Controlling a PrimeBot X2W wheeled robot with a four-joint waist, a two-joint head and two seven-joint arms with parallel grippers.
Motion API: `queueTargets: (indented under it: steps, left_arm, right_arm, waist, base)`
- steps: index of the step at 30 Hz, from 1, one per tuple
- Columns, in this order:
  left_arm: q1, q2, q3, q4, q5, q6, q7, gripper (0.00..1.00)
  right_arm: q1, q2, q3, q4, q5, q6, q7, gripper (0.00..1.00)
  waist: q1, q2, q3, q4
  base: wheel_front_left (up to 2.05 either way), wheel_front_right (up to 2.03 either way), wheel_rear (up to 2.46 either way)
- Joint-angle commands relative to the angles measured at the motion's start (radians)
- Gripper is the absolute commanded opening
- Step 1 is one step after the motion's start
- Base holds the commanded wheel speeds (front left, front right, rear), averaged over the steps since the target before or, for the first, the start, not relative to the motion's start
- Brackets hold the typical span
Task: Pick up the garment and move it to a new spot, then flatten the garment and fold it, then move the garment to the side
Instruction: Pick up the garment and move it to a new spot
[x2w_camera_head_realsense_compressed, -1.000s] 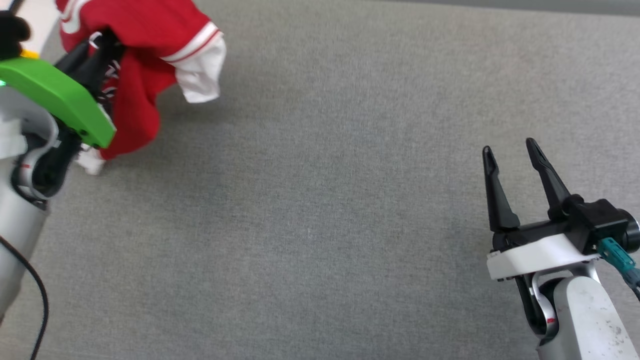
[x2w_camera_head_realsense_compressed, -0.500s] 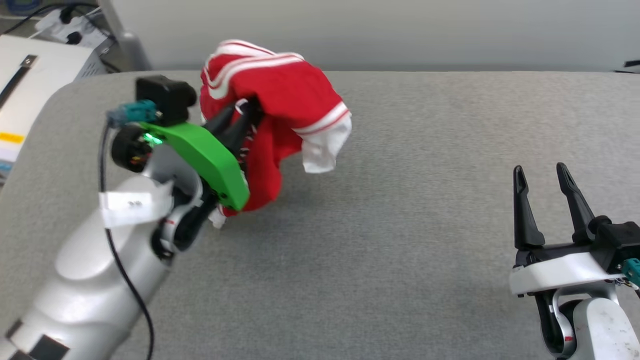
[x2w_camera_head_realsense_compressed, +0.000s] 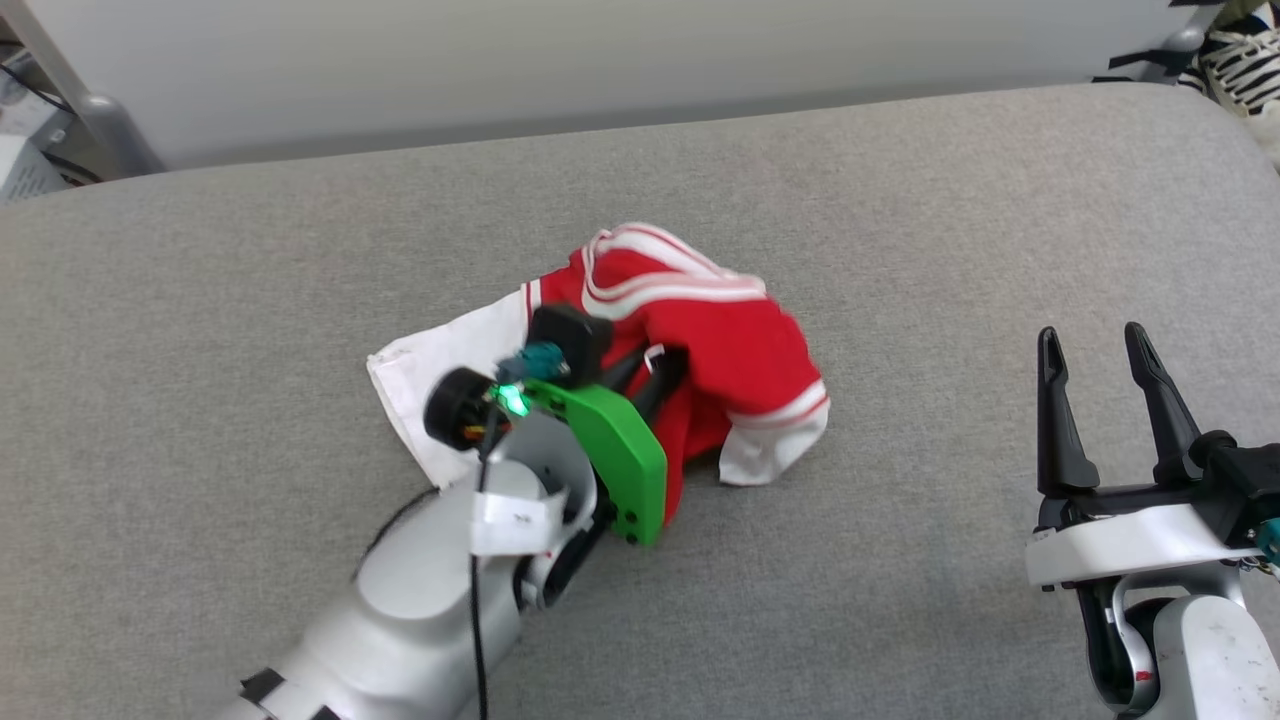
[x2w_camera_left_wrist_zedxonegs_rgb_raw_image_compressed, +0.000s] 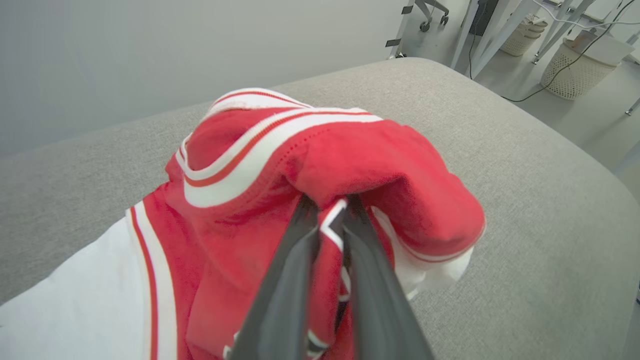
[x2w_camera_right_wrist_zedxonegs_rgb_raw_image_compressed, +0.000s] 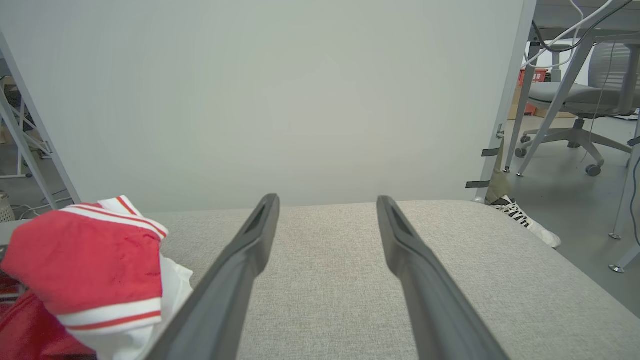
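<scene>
A: On the middle of the grey pad (x2w_camera_head_realsense_compressed: 900, 200): the shirt (x2w_camera_head_realsense_compressed: 720, 330), crumpled into a mound. Left gripper (x2w_camera_head_realsense_compressed: 662, 362) is pinched on a red fold, fingers nearly together with cloth between.
B: Right gripper (x2w_camera_head_realsense_compressed: 1091, 335)?
A: Fingers spread, nothing in them, well off to the shirt's right.
B: Containers?
A: Two pale mesh baskets (x2w_camera_left_wrist_zedxonegs_rgb_raw_image_compressed: 575, 70) on the floor past the pad. Contents too small to make out.
B: Materials?
A: Pad is coarse woven fabric with rounded corners. Shirt is soft red knit, white sleeves, red-white striped trim.
B: Versus half a second ago?
A: Then it hung bunched off the left gripper near the pad's far-left corner. Now it's central, one white sleeve (x2w_camera_head_realsense_compressed: 450, 380) lying flat on the pad. Head camera swung too.
</scene>
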Motion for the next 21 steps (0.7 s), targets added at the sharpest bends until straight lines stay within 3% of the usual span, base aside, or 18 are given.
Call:
queueTargets:
  steps: [1, 6, 10, 17, 21]
  left_arm:
    - [0.018, -0.016, -0.021, 0.042, 0.020, -0.009, -0.005, 1.00]
    - [0.018, -0.064, -0.079, 0.175, 0.052, -0.039, -0.014, 1.00]
    - [0.003, -0.090, -0.078, 0.254, 0.057, -0.067, -0.085, 1.00]
    - [0.001, -0.076, -0.059, 0.266, 0.052, -0.076, -0.142, 1.00]
    - [0.014, -0.038, -0.034, 0.237, 0.053, -0.055, -0.167, 1.00]
  right_arm:
    - [-0.007, 0.003, 0.002, -0.005, 0.005, -0.001, -0.005, 1.00]
    - [-0.012, 0.003, 0.013, 0.004, 0.006, -0.001, -0.005, 1.00]
    - [-0.001, 0.004, 0.017, 0.022, 0.006, -0.001, -0.005, 1.00]
    - [0.026, 0.004, 0.002, 0.046, 0.004, -0.001, -0.005, 1.00]
    - [0.045, 0.004, -0.003, 0.055, 0.004, -0.001, -0.005, 1.00]
  waist:
    - [0.0001, -0.0001, 0.019, -0.017]
    - [0.0001, -0.0001, 0.025, -0.008]
    - [0.0001, -0.0001, -0.002, 0.039]
    - [0.0001, -0.0001, -0.071, 0.118]
    - [0.0001, -0.0001, -0.109, 0.154]
  base:
    - [0.00, 0.00, 0.00]
    - [0.00, 0.00, 0.00]
    - [0.00, 0.00, 0.00]
    - [0.00, 0.00, 0.00]
    - [0.00, 0.00, 0.00]
